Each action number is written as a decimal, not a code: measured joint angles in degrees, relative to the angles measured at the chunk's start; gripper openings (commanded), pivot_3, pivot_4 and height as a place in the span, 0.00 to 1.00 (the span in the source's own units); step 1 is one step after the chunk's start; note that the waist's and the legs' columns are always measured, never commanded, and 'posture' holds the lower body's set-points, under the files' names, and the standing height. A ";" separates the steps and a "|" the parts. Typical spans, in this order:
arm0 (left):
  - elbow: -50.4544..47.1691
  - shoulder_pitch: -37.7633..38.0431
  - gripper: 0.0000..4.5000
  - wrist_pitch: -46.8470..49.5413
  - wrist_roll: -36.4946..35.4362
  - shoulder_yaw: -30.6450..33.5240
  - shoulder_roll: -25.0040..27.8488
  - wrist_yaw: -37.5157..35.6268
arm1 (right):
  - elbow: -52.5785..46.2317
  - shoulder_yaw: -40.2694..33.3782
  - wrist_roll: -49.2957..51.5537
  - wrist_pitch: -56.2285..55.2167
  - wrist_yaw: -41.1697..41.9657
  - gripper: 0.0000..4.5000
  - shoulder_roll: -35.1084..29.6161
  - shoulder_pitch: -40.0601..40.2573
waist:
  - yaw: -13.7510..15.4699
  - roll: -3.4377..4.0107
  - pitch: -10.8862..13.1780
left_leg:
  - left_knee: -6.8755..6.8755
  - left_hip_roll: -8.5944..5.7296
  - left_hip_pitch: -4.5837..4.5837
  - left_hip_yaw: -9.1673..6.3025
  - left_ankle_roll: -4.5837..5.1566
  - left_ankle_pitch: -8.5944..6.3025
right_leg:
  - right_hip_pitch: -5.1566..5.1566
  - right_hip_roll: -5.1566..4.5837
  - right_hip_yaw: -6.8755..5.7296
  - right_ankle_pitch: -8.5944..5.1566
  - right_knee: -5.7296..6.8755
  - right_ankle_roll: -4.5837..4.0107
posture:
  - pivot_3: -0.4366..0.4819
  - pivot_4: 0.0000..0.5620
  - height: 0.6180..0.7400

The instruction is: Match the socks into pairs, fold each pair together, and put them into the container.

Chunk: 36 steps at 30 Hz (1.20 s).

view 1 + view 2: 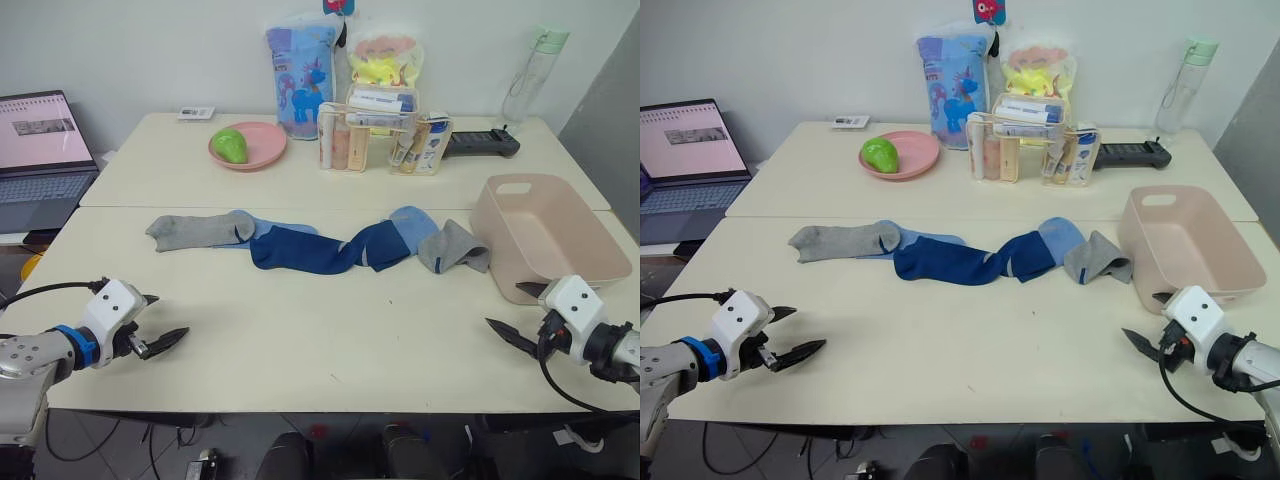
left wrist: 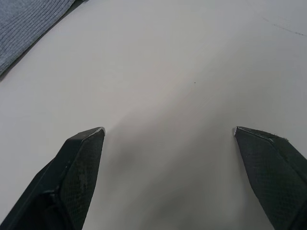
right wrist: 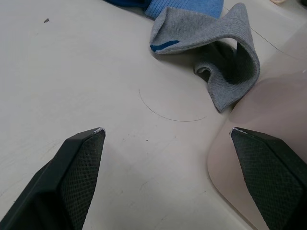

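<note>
Left eye view shows the left gripper [image 1: 160, 322] low at the near left edge of the table [image 1: 300, 330], its two black fingers spread apart and holding nothing; ahead of it, farther up the table, the socks [image 1: 320, 243] lie in one long row that runs from left to right; the row starts with a grey sock [image 1: 195, 230], then light blue, then dark navy in the middle, then light blue again, and ends with a crumpled grey sock [image 1: 455, 248] touching the near left corner of the container [image 1: 540, 235]; that pink tub sits at the right side, with no socks in it; the right gripper [image 1: 520, 315] waits just below it, fingers spread wide too, gripping nothing. I think each grey sock is nearest the arm on its own side; the crumpled one lies just in front of the right jaws, a bit toward the middle, so the right arm has the shorter reach; no pair is made yet.
</note>
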 measured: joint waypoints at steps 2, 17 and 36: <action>0.05 0.07 1.00 -0.43 0.16 0.05 -0.04 0.25 | 0.04 0.06 0.00 0.00 -0.10 1.00 0.07 -0.15 | 0.00 0.00 0.00 | 0.00 0.00 0.00 0.00 0.00 0.00 | 0.00 0.00 0.00 0.00 0.00 0.00 | 0.48 0.27 0.69; -4.84 2.29 1.00 4.48 -5.77 1.85 -4.34 0.92 | -0.49 1.48 -1.00 -0.19 -6.25 1.00 6.36 -1.17 | -0.02 0.01 0.01 | 0.01 0.01 -0.01 -0.01 0.00 0.00 | -0.03 0.00 -0.01 0.00 0.04 0.00 | 0.48 0.27 0.69; -11.28 -6.69 1.00 19.38 -15.71 0.70 -15.73 6.55 | -13.45 5.61 5.12 6.63 -4.86 1.00 6.11 -0.60 | 0.03 -0.04 -0.01 | 0.14 -0.01 -0.06 -0.08 -0.01 0.00 | -0.01 0.00 -0.05 0.00 0.07 0.00 | 0.48 0.27 0.69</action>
